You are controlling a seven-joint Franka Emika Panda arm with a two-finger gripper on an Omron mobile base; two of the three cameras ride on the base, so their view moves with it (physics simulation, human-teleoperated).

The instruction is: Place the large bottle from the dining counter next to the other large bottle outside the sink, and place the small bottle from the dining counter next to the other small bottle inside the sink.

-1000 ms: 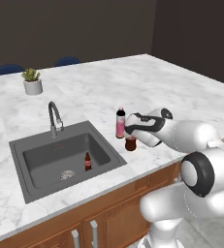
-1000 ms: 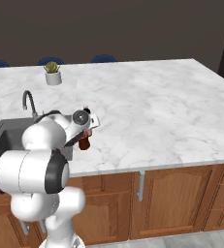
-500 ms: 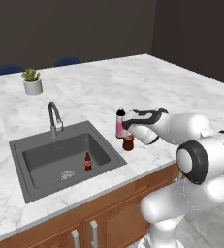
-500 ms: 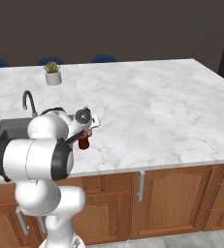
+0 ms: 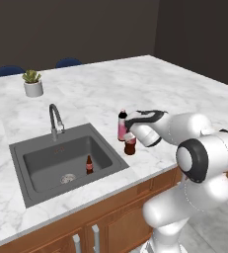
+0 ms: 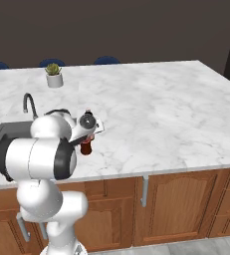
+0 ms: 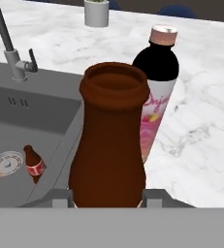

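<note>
My gripper is shut on the body of the large bottle, a dark-brown glass bottle standing upright on the marble just right of the sink. In the hand view the brown body sits between my fingertips. The other large bottle, pink-labelled with a pink cap, stands close behind it, apart by a small gap. A little dark bottle with a red label stands inside the sink by the drain. The small bottle from the dining counter is out of view.
A curved chrome tap rises behind the basin. A potted plant stands at the far left of the counter. The counter's front edge runs close to the held bottle. Blue chair backs show beyond the far edge.
The brown bottle in my grip has edged slightly left toward the pink-labelled bottle. My forearm and elbow have shifted only slightly. The grip stays closed.
</note>
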